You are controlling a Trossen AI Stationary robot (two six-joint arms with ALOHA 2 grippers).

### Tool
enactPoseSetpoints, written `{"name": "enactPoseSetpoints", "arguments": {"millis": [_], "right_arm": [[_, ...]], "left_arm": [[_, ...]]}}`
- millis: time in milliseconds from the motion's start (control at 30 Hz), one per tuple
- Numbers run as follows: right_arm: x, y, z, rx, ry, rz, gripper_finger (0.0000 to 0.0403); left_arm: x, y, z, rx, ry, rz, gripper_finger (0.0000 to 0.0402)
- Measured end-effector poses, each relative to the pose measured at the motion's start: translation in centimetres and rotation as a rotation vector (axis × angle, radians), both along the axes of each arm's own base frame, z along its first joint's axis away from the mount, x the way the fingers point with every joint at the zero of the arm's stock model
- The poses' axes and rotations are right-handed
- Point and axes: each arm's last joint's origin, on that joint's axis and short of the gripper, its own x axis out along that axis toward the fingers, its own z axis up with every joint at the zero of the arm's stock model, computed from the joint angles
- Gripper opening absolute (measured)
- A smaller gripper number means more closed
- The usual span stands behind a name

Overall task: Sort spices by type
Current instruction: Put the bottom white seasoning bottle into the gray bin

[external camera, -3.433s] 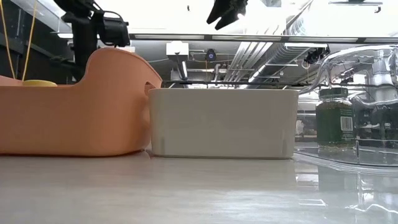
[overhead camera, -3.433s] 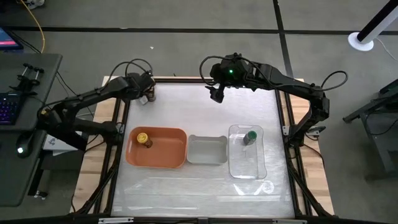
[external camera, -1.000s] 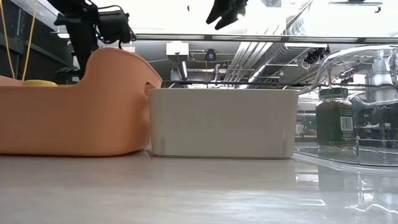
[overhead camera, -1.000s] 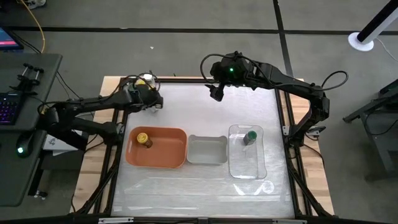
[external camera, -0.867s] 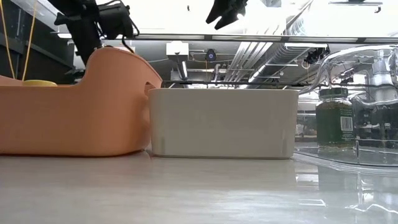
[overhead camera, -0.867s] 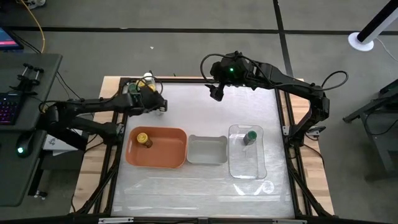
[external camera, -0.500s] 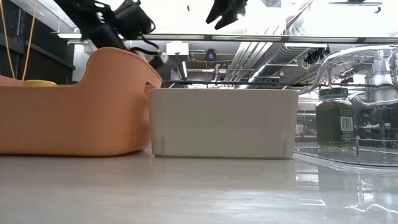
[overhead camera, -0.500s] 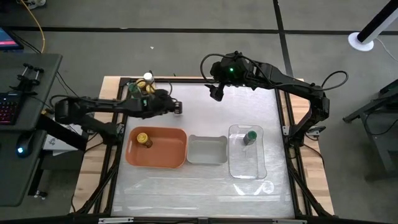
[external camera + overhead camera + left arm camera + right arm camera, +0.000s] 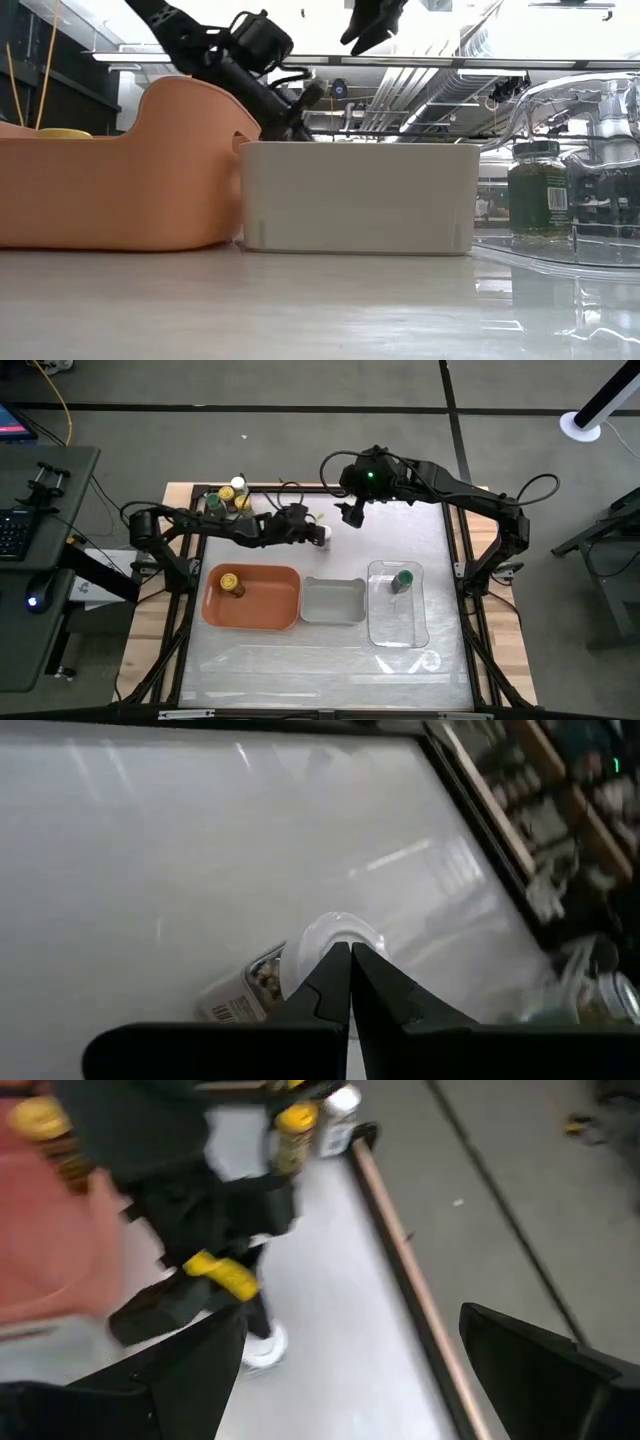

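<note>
My two arms: dark, near-black jointed links, slim tubular sections with bulkier housings at the joints. Black cables loop loosely off both arms near the wrists and elbows. My right wrist housing carries a small lit green indicator. My left end effector (image 9: 322,534): two narrow, dark, angular fingers (image 9: 330,982) on a flat black crossbar. My right end effector (image 9: 351,516): two broad, dark, flat-faced fingers (image 9: 195,1380). A yellow tab marks my left arm's wrist.
</note>
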Motion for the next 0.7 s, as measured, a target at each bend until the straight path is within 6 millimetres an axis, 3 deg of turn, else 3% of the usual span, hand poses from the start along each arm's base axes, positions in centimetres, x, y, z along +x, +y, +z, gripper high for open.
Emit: {"name": "enactPoseSetpoints", "arguments": {"millis": [100,233,467,700], "right_arm": [[-0.2,0.2,-0.3,0.039,0.025,0.048,0.0362],[-0.2,0.5,-0.4,0.07,0.034,0.152,0.0362],[1.3,0.4,-1.1,0.155,-0.016,0.215,0.0362],[5.5,-0.8,-7.1,0.204,0.146,0.259,0.0362]], "left_arm": [[0.4,0.3,2.2,0.067,-0.046,-0.076,0.0],[-1.4,0.7,5.9,0.157,-0.087,-0.136,0.0],[-8.3,-0.7,13.6,0.387,-0.112,-0.181,0.0],[-16.3,-3.7,19.4,0.484,-0.289,-0.115,0.0]]}}
